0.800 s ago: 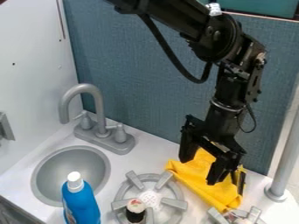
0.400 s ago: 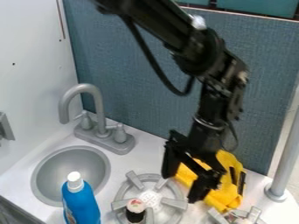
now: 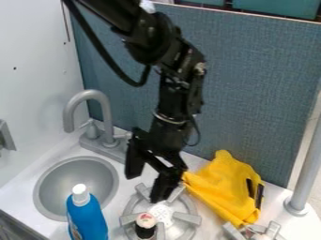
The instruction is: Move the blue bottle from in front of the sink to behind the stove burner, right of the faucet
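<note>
The black gripper (image 3: 143,187) hangs over the back left part of the round stove burner (image 3: 178,219), its fingers spread apart with nothing between them. To its right a crumpled yellow cloth (image 3: 220,187) with black patches lies against the blue back panel. A small dark bottle with a pinkish-white top (image 3: 145,225) stands on the burner, below the gripper in the view. At the lower left a blue bottle with a white cap (image 3: 86,216) stands upright in front of the sink.
The round grey sink (image 3: 75,185) is at the left, with a grey faucet (image 3: 91,95) behind it. A grey post (image 3: 306,171) rises at the right. Part of a second burner (image 3: 254,232) shows at the lower right edge.
The arm and gripper have moved left, from over the yellow cloth to over the burner. More of the cloth is uncovered. The bottles have stayed in place.
</note>
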`<action>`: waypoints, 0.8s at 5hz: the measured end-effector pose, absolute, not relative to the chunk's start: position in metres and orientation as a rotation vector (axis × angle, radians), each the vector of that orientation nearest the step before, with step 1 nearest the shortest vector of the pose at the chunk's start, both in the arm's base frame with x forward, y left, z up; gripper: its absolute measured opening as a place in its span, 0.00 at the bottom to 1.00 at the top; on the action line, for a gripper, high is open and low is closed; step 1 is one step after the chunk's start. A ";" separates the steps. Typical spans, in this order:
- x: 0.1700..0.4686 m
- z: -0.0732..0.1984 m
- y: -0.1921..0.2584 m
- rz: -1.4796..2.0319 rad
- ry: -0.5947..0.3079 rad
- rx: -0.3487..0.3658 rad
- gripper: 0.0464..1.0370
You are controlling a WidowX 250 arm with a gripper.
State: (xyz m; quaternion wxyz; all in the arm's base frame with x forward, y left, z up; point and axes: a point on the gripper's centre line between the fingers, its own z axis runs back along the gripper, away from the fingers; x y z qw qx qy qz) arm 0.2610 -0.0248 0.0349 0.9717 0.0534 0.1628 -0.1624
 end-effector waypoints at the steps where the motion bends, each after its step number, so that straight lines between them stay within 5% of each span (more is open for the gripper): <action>1: 0.251 0.043 0.001 -0.282 0.282 0.129 0.96; 4: 0.228 0.039 0.055 -0.208 0.304 0.201 0.96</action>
